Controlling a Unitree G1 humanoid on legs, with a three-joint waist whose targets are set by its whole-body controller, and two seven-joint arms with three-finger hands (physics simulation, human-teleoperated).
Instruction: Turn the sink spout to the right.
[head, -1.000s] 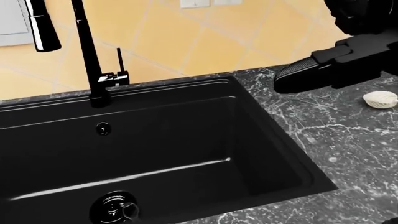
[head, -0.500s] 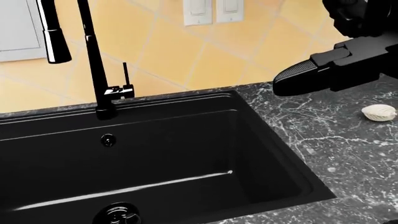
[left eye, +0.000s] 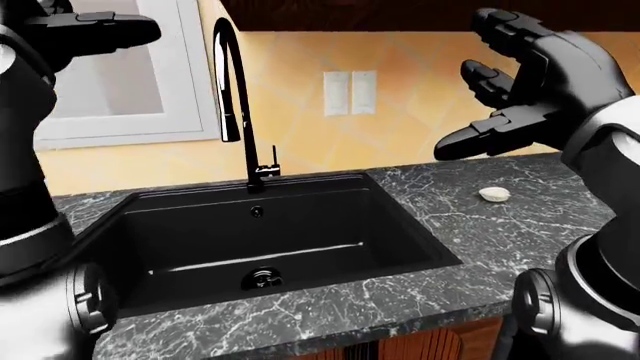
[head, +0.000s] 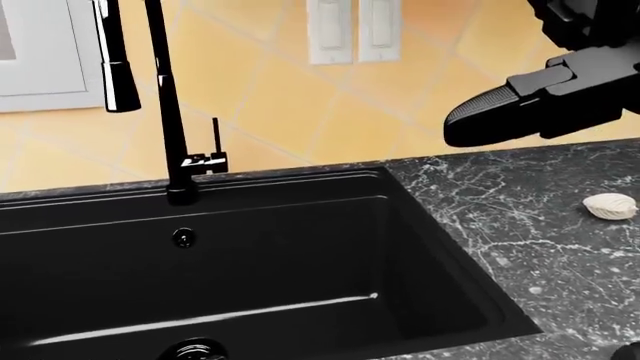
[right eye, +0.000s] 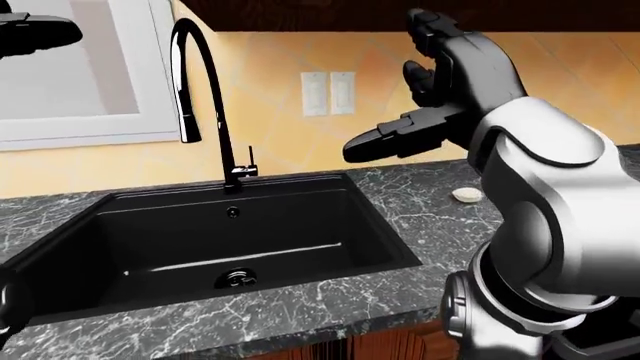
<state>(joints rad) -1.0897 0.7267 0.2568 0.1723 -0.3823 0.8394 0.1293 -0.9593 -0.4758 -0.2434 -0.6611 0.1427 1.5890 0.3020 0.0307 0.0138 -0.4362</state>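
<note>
The table, a dark marbled top, fills the lower part of the left-eye view, and the black sink is set into it. The sink spout stands at the 12 o'clock edge of the sink, a tall curved neck with its head hanging down toward 9 o'clock of its own column. A small lever sits just beside the column base.

The right robot hand is up at 2 o'clock in the left-eye view, fingers spread, holding nothing, well apart from the spout. The left robot hand is at 10 o'clock, near the spout head but not touching; I cannot tell if its fingers are spread or together.

I judge the task is only at the approach: no hand touches the spout, so the turn to the right is all left to do.

A small pale object lies on the table at 3 o'clock; its kind is hard to make out. The left hand is cut off by the frame edge.
</note>
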